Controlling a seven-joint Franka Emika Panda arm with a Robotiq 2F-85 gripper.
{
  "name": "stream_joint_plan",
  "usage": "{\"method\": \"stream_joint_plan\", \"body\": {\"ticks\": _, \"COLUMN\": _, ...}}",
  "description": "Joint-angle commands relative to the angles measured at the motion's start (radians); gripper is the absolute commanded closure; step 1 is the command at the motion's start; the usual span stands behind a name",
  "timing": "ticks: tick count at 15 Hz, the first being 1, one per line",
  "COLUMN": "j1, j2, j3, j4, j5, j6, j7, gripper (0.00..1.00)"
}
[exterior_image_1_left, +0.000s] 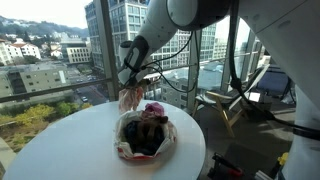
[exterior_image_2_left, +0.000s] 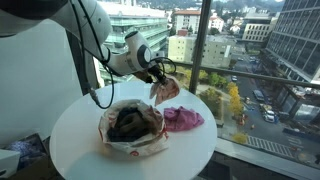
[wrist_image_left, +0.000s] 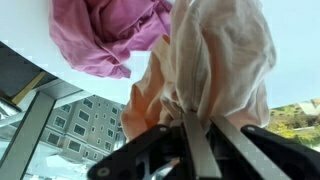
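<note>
My gripper (wrist_image_left: 202, 116) is shut on a bunched peach and cream cloth (wrist_image_left: 215, 60), which hangs from it just above the round white table (exterior_image_1_left: 60, 150). In both exterior views the gripper (exterior_image_1_left: 131, 78) (exterior_image_2_left: 158, 74) holds the cloth (exterior_image_1_left: 130, 98) (exterior_image_2_left: 166, 90) at the table's window side. A pink cloth (exterior_image_2_left: 183, 119) (wrist_image_left: 100, 35) lies on the table just beside and below it. A white bag (exterior_image_1_left: 125, 148) (exterior_image_2_left: 115, 143) filled with dark clothes (exterior_image_1_left: 147, 135) sits in the middle of the table.
Large windows with a railing (exterior_image_1_left: 60, 95) stand right behind the table. The table edge (exterior_image_2_left: 205, 150) is close to the pink cloth. The arm's cables (exterior_image_1_left: 175, 75) hang above the bag.
</note>
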Motion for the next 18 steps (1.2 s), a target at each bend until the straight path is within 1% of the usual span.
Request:
{"method": "stream_joint_plan", "body": {"ticks": 1, "j1": 0.168, "j2": -0.189, "j3": -0.166, "j4": -0.221, "j5": -0.156, "j6": 0.095, "j7": 0.1, "gripper": 0.98}}
{"method": "stream_joint_plan", "body": {"ticks": 3, "j1": 0.283, "j2": -0.256, "j3": -0.287, "j4": -0.287, "j5": -0.278, "j6": 0.083, "j7": 0.17, "gripper": 0.98}}
{"method": "stream_joint_plan", "body": {"ticks": 4, "j1": 0.333, "j2": -0.297, "j3": -0.333, "j4": -0.321, "j5": -0.347, "j6": 0.064, "j7": 0.19, "gripper": 0.98}}
{"method": "stream_joint_plan", "body": {"ticks": 5, "j1": 0.399, "j2": -0.334, "j3": -0.394, "j4": -0.356, "j5": -0.396, "j6": 0.049, "j7": 0.198, "gripper": 0.98}}
{"method": "stream_joint_plan", "body": {"ticks": 8, "j1": 0.578, "j2": -0.454, "j3": -0.557, "j4": -0.441, "j5": -0.602, "j6": 0.004, "j7": 0.269, "gripper": 0.98}}
{"method": "stream_joint_plan", "body": {"ticks": 10, "j1": 0.682, "j2": -0.559, "j3": -0.63, "j4": -0.498, "j5": -0.738, "j6": -0.046, "j7": 0.286, "gripper": 0.98}}
{"method": "stream_joint_plan", "body": {"ticks": 12, "j1": 0.773, "j2": -0.671, "j3": -0.675, "j4": -0.546, "j5": -0.862, "j6": -0.136, "j7": 0.301, "gripper": 0.98}}
{"method": "stream_joint_plan", "body": {"ticks": 14, "j1": 0.831, "j2": -0.774, "j3": -0.679, "j4": -0.592, "j5": -0.965, "j6": -0.234, "j7": 0.313, "gripper": 0.98}}
{"method": "stream_joint_plan", "body": {"ticks": 15, "j1": 0.84, "j2": -0.826, "j3": -0.66, "j4": -0.617, "j5": -0.997, "j6": -0.278, "j7": 0.305, "gripper": 0.98}}
{"method": "stream_joint_plan", "body": {"ticks": 16, "j1": 0.669, "j2": -0.877, "j3": -0.46, "j4": -0.646, "j5": -1.021, "j6": -0.322, "j7": 0.299, "gripper": 0.98}}
{"method": "stream_joint_plan", "body": {"ticks": 17, "j1": 0.656, "j2": -0.913, "j3": -0.421, "j4": -0.682, "j5": -1.02, "j6": -0.35, "j7": 0.288, "gripper": 0.98}}
{"method": "stream_joint_plan", "body": {"ticks": 18, "j1": 0.604, "j2": -0.957, "j3": -0.343, "j4": -0.73, "j5": -0.996, "j6": -0.379, "j7": 0.262, "gripper": 0.98}}
